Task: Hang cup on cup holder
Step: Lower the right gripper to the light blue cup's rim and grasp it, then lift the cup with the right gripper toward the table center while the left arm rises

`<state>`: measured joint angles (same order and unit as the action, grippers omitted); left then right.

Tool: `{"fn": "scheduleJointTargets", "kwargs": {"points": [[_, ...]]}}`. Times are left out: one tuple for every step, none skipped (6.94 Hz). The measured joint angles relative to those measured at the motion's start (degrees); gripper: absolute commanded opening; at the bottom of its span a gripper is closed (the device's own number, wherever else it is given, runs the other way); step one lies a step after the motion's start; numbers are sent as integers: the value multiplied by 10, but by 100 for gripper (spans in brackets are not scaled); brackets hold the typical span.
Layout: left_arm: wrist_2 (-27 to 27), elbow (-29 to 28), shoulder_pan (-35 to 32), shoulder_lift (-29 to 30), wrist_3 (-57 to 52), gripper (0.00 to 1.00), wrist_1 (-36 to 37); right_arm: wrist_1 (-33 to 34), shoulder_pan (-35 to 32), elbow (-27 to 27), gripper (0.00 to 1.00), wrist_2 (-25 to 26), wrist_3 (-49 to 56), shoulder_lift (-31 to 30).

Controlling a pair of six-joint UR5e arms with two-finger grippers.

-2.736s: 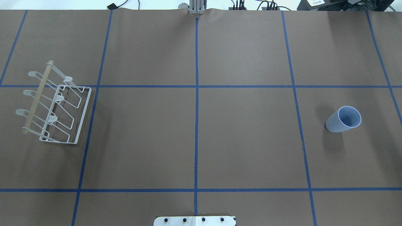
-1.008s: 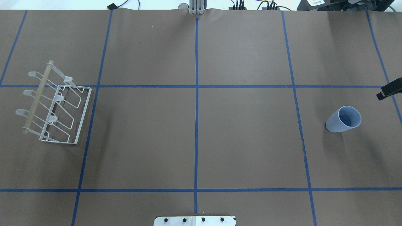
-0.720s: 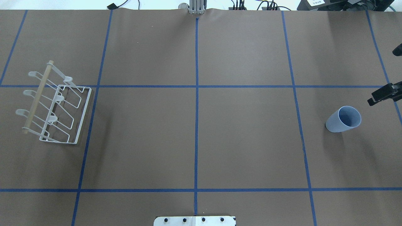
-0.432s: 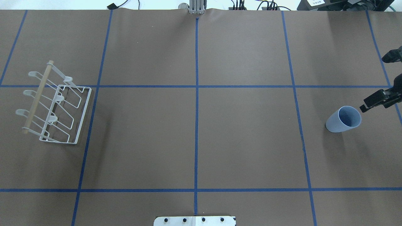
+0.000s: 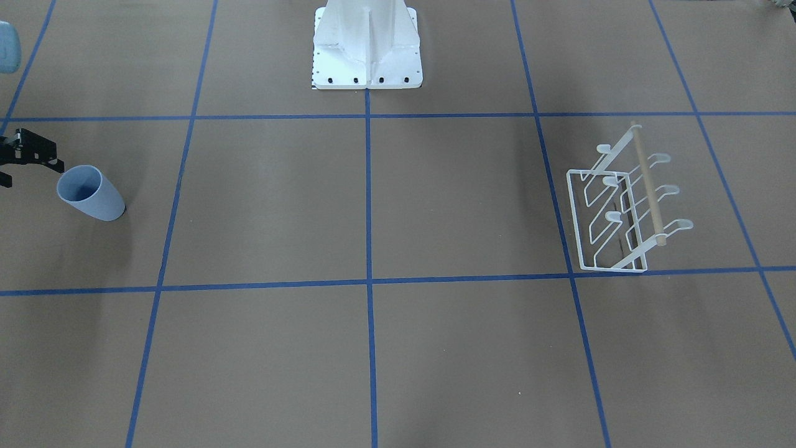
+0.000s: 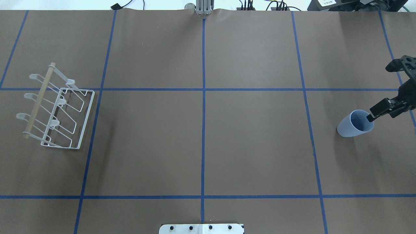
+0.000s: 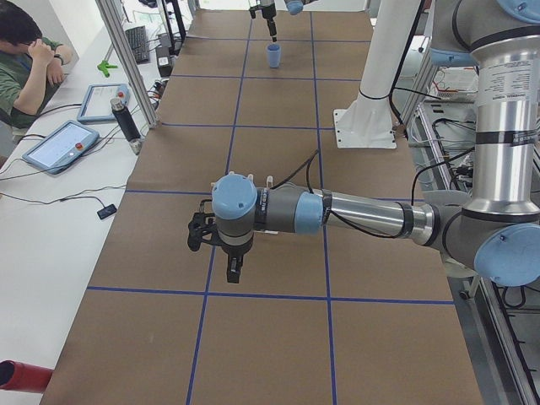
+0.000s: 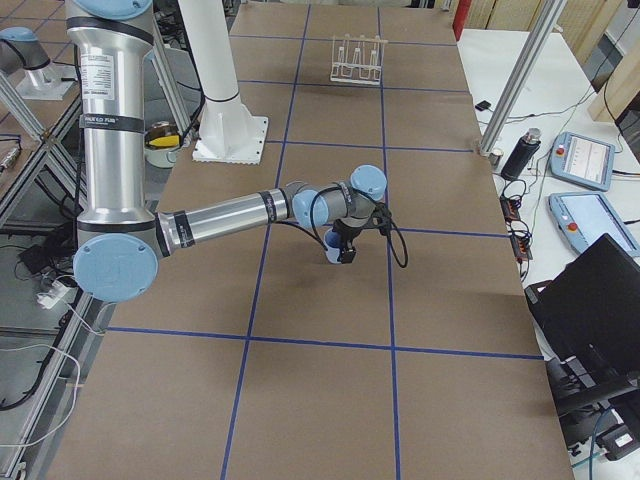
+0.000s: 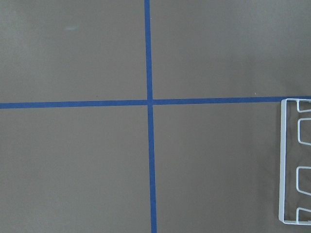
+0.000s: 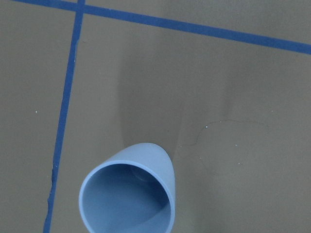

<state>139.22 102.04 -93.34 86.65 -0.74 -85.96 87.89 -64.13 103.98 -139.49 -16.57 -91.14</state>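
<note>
Brown paper-covered table [image 6: 253, 143], ruled into squares by blue tape lines [image 6: 203, 130].
1. White robot base [image 5: 367, 43], at the middle of my edge of the table.
2. My left arm [image 7: 363, 215], reaching out over the left part. Its left gripper [image 7: 234, 268] points down, and I cannot tell whether it is spread or closed.
3. My right arm [image 8: 230, 215], reaching out over the right part.
4. Cup holder [image 6: 61, 102], white wire, 6 prongs, 1 wooden dowel [image 6: 38, 101], standing at the left end.
5. Cup [image 6: 352, 126], light blue, upright, mouth up, at the right end, well apart from the holder.
6. Right gripper [image 6: 380, 92], jaws spread wide, gripping nothing. 1 fingertip [image 6: 373, 115] sits over the cup's rim, the other farther off, clear of the cup.
</note>
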Motion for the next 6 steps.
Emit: {"fn": "scheduleJointTargets", "kwargs": {"points": [[0, 0, 0, 0, 0, 99, 0, 0, 5, -11, 100, 0, 0, 3], [0, 0, 0, 0, 0, 99, 0, 0, 8, -24, 100, 0, 0, 9], [0, 0, 0, 0, 0, 99, 0, 0, 11, -38, 98, 0, 0, 17], [0, 0, 1, 0, 0, 99, 0, 0, 13, -50, 47, 0, 0, 22], [0, 0, 1, 0, 0, 99, 0, 0, 16, -59, 0, 0, 0, 25], [1, 0, 1, 0, -1, 99, 0, 0, 18, -62, 0, -1, 0, 27]]}}
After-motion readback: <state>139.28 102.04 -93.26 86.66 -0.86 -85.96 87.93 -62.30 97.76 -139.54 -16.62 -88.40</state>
